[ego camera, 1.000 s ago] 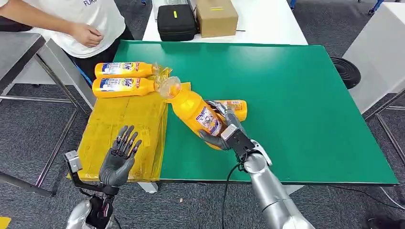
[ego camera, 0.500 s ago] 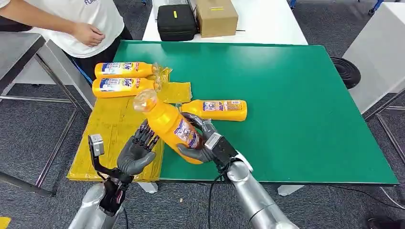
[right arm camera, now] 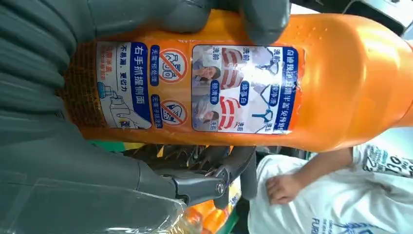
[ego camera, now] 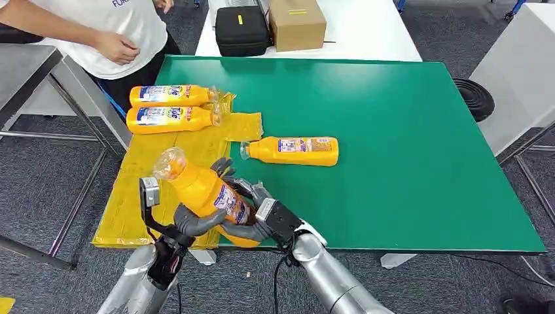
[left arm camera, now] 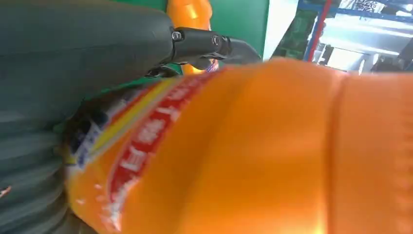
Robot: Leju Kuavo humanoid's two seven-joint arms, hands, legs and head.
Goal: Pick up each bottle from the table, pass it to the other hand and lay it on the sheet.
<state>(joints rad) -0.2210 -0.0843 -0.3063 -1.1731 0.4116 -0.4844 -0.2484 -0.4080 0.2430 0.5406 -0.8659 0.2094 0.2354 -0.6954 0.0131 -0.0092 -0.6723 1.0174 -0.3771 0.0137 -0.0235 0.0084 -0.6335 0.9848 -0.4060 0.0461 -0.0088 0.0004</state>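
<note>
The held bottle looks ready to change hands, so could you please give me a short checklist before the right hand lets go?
1. Right hand grips the held bottle: ok.
2. Left hand is on the bottle: ok.
3. Left hand's grip is firm enough: cannot tell.
4. Yellow sheet has bare room: ok.
5. Two laid bottles lie away from that room: ok.

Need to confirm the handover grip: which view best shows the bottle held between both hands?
Head view: the held bottle shows whole, tilted, left hand and right hand both on it. Right wrist view shows its label close up; left wrist view, a blurred orange side.
</note>
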